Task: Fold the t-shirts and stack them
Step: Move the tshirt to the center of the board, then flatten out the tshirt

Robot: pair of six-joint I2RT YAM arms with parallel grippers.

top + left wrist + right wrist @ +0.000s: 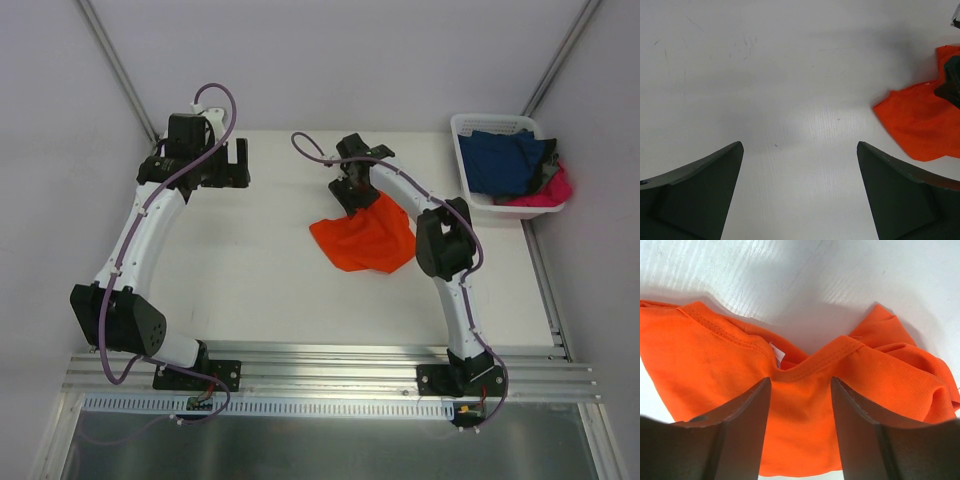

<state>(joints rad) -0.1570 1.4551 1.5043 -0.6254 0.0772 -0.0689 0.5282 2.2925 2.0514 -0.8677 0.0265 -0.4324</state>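
Right fingers (735, 435) stand apart around the collar (810, 365) of the orange t-shirt (700, 360), lying on the worktop (250, 290) near its middle. Left fingers (695, 195) gape wide, holding nothing. Grabbing step, I think; next, pinch the collar and lift

Table (250, 270): white, seen from above; grey walls on three sides
Left arm (140, 225): white with black joints; purple cable along it; reaching from the near left corner toward the far side
Left gripper (240, 165): black; over bare tabletop at far left; well apart from the cloth
Right arm (450, 245): bent inward toward the table's middle
Right gripper (356, 196): down at the far edge of the orange t-shirt (365, 242); jaw spacing hard to read from above
Orange t-shirt: crumpled, lying near the table's centre
Basket (468, 128): white, slotted; far right corner
Basket contents: navy t-shirt (505, 160) on top; hot pink t-shirt (552, 190) spilling over the right rim
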